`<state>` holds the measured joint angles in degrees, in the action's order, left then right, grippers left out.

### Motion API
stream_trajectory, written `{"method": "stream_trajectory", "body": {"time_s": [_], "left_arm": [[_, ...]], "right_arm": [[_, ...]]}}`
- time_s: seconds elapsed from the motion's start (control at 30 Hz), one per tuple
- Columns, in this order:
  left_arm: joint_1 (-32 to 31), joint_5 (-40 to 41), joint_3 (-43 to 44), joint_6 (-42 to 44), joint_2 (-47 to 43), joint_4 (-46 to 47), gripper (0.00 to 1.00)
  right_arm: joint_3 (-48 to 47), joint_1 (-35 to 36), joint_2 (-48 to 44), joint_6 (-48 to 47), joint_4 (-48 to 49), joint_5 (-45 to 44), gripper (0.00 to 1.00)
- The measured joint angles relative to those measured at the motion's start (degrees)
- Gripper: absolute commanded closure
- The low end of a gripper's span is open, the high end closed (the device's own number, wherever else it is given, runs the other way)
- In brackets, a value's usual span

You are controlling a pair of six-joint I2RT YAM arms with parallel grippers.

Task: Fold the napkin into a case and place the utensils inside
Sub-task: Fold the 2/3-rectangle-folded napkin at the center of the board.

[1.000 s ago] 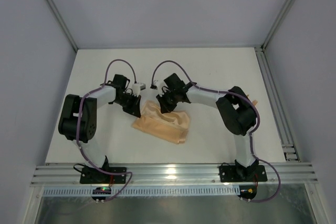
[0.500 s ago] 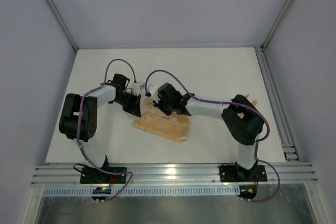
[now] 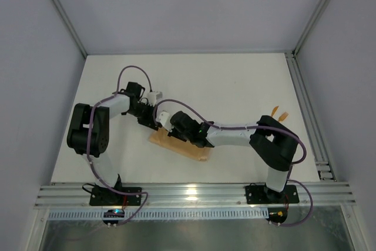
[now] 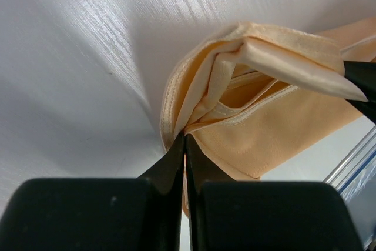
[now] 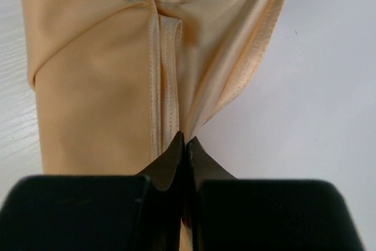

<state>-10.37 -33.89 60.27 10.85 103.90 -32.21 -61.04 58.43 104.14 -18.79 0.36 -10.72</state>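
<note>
We see the white table (image 3: 235, 80) filling the middle of the top view. Just left of centre lies the napkin (image 3: 185, 150), folded into a strip. The left gripper (image 4: 185, 136) and right gripper (image 5: 183, 140) each pinch its hem — jaws clamped tight. The utensils (image 3: 279, 113) lie at centre right, close together.

A white table (image 3: 235, 80) sits enclosed by pale grey walls (image 3: 176, 4) and aluminium rails (image 3: 194, 195).

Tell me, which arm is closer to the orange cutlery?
Right. The right arm has its elbow just beside the orange cutlery; the left arm is far off, on the other side of the napkin.
</note>
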Motion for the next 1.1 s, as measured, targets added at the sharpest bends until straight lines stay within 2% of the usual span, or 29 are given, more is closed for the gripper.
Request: {"method": "stream_trajectory", "body": {"time_s": [0.67,1.1], "left_arm": [[0.52,-0.57,0.15,-0.46,0.31,-0.02,1.00],[1.38,-1.33,0.26,-1.49,0.66,-0.04,1.00]], "right_arm": [[4.94,10.45,-1.27,-6.88,4.15,-4.85,0.97],[5.07,12.44,1.99,-8.09,4.68,-5.88,0.97]]}}
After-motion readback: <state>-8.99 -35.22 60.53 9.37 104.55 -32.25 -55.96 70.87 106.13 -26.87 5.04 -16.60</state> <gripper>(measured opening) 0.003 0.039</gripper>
